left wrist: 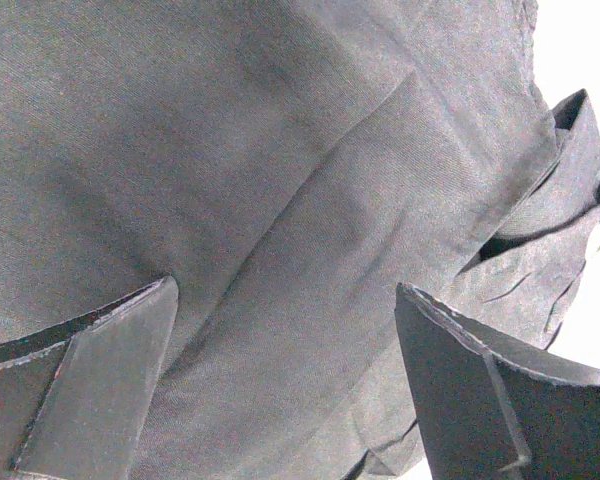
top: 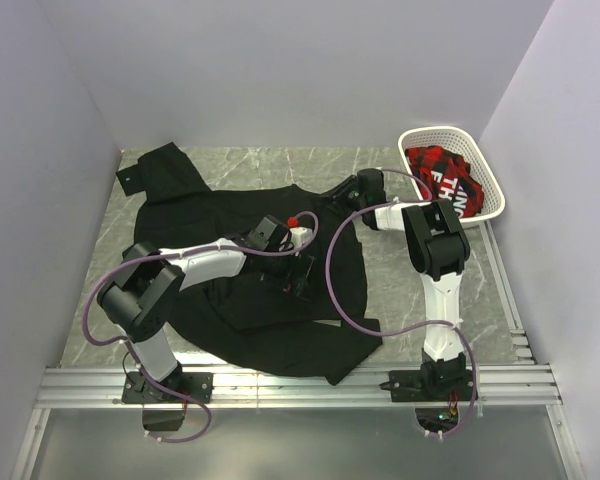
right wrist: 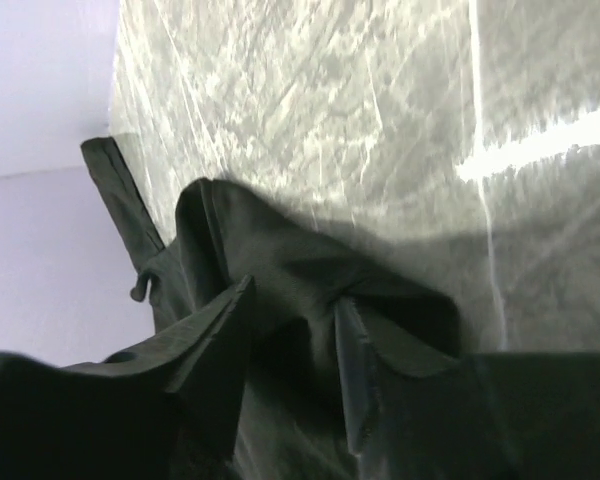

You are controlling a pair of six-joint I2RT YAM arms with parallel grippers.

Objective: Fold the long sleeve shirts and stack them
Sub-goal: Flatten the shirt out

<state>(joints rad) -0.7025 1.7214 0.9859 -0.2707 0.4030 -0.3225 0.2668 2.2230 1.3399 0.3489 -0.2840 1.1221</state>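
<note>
The long sleeve shirt is black and lies spread out on the gray marble table.

The left gripper hangs over the middle of the shirt. Its jaws are wide apart. Smooth black cloth with a long crease fills the space between and under them. They hold nothing.

The right gripper is down at the far edge of the shirt. Its jaws are about half closed. A bump of black cloth sits right between them and rises just past the tips. I cannot tell if the jaws are squeezing it or only sitting on both sides of it. Beyond the tips there is bare table.

One sleeve reaches away to the far left, well away from both sets of jaws.

A white basket stands near the right jaws, on their right side. There is a red and black checked cloth inside it.
</note>
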